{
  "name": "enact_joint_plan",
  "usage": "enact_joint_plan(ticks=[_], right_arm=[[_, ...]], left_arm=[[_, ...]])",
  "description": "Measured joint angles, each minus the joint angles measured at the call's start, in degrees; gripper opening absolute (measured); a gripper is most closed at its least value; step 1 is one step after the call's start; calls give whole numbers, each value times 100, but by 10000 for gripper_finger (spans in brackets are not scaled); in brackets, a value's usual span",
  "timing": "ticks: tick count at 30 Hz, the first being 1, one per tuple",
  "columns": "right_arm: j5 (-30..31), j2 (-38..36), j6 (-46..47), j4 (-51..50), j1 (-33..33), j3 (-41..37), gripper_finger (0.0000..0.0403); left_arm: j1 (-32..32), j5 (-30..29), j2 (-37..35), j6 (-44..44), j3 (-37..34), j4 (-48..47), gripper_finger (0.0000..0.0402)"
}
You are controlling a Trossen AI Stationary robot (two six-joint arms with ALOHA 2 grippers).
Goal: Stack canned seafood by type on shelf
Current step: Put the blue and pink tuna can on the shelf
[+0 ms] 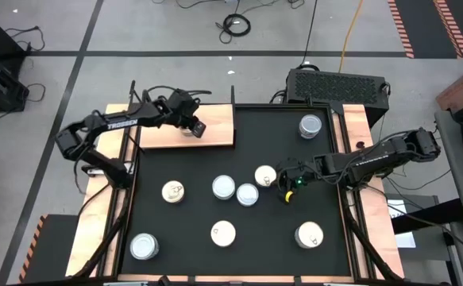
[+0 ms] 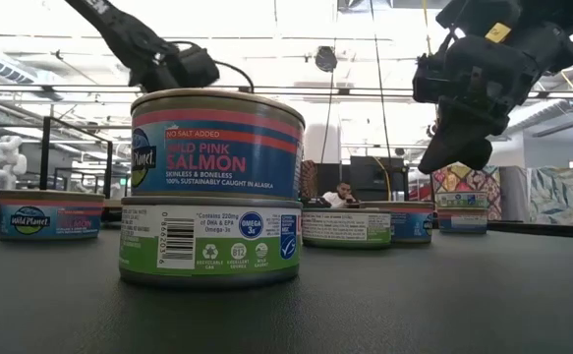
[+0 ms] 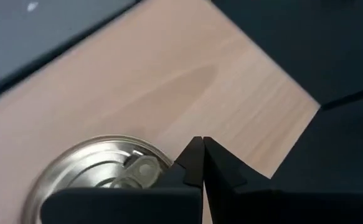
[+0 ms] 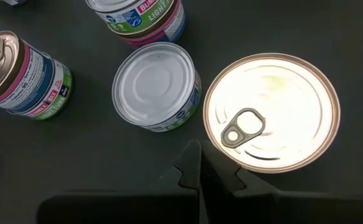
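A tin of canned seafood with a silvery pull-tab top [image 3: 97,174] stands on the wooden shelf [image 1: 215,127] at the far left of the table. My left gripper [image 3: 200,152] is shut just beside and above this tin, with nothing between its fingers. Several more tins stand on the black mat. Among them are a gold-topped tin [image 4: 271,112] and a pale-topped tin [image 4: 156,84]. My right gripper [image 4: 200,155] hangs shut above the mat next to these two, holding nothing. In the low view two tins stand stacked [image 2: 212,187], a salmon tin on a green-labelled one.
Other tins stand apart on the mat: one at the far right [image 1: 309,125], one at the near left [image 1: 144,246], one at the near right [image 1: 309,235] and one at mid left [image 1: 173,191]. Bare shelf lies left of the tin [image 1: 156,131].
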Motion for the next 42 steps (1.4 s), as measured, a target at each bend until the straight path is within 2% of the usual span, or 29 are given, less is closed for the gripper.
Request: enact_joint_plan(ticks=[8,15,34,42], right_arm=[[-1,0,-143,-6,-10,0,0],[0,0,-153,-51,-10,0,0],[-2,0,-151,-96,-8,0,0],[-2,1,-151,-101,-6,0,0]], left_arm=[[-100,-140,482,30,272,-210,2],[54,-458,487,48,383,-417,1],[550,-759,372,616,407,-1524,1],[556,-1541,-12,796,358,-1923,1]])
